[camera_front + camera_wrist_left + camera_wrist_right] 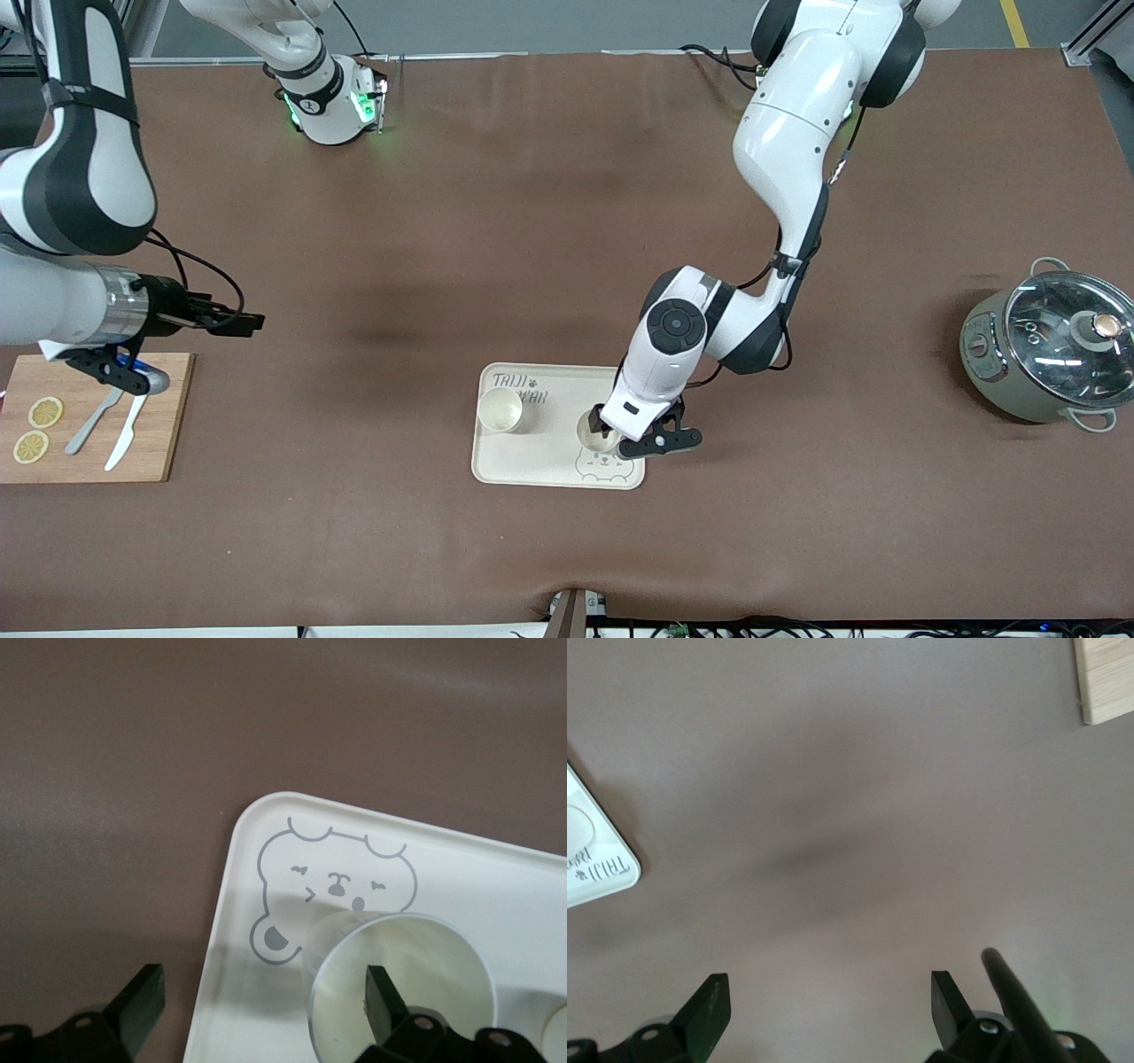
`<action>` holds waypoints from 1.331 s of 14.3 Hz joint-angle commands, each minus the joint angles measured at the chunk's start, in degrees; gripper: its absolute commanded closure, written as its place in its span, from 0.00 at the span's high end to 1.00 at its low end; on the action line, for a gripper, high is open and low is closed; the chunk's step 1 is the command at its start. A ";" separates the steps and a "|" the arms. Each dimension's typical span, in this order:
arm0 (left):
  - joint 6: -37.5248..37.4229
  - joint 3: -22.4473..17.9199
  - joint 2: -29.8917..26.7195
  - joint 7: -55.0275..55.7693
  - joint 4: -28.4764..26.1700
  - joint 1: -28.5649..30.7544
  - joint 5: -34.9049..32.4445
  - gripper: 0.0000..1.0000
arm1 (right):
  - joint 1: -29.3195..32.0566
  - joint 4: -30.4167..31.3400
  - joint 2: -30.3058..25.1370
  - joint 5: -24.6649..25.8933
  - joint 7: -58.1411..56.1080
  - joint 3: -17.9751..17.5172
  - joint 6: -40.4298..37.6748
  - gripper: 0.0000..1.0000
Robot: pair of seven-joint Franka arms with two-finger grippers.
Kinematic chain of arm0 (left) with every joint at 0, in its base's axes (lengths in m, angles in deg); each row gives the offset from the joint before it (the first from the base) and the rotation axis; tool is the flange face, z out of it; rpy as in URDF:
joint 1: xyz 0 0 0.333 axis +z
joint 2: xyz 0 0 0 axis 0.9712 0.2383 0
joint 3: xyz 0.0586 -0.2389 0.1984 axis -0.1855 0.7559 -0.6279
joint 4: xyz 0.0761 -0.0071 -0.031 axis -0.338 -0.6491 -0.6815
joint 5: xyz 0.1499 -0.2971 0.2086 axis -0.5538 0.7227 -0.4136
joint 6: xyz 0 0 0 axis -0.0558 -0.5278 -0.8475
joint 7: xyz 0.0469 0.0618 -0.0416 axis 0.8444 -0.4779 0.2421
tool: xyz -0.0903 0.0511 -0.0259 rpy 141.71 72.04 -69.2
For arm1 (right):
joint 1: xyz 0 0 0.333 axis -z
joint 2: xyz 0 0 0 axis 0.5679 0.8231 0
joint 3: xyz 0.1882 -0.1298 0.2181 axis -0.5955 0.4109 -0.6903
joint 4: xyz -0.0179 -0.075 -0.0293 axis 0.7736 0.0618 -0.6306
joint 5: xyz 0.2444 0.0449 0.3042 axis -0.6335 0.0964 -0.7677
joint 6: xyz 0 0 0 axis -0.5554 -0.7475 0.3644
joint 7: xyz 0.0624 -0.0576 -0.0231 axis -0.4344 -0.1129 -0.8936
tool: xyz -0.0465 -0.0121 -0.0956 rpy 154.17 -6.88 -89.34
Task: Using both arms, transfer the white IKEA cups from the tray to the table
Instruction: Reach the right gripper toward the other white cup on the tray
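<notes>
Two white Franka arms work over the brown table (549, 221), and both cups are on the tray, so the first pick is the step in hand. At the left arm's end of the table stands a grey electric pot with a glass lid (1050, 350); at the right arm's end lies a wooden cutting board (97, 416) carrying lemon slices (37, 429) and a pale knife (124, 434), none of it part of the task. The cream bear tray (540, 461) sits near the table's middle, toward the front camera. The left gripper (620, 439) is down at the tray with its fingers spread wide and straddling one wall of the nearer white cup (399, 979): the left wrist view shows one finger (383, 997) inside the cup mouth and the other outside, off the tray edge, and nothing is clamped. The right gripper (239, 321) hangs over bare table between the cutting board and the tray, jaws likewise fully apart and empty; that arm is on the move. The second cup (500, 410) stands upright on the tray beside the lettering, untouched. By judgement, the next move calls for the left fingers to close on the cup wall, then a straight lift clear of the tray rim before setting it on the table.
</notes>
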 commanded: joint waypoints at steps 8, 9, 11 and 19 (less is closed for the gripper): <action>1.13 -0.54 0.16 0.69 0.79 -0.68 -2.99 0.65 | -2.28 -0.44 2.67 -6.91 8.36 0.22 2.78 1.00; 1.13 -0.54 0.16 0.78 0.79 -0.68 -2.99 0.59 | -2.71 -0.44 2.85 -6.73 9.59 0.22 3.40 1.00; 1.05 -0.54 0.16 0.95 0.79 -0.85 -2.99 0.50 | -4.03 -0.44 3.29 -6.91 12.92 0.22 4.19 1.00; 0.61 -0.54 0.25 2.36 0.79 -2.26 -2.99 0.48 | -6.75 -1.05 6.01 -7.00 18.03 0.13 9.45 1.00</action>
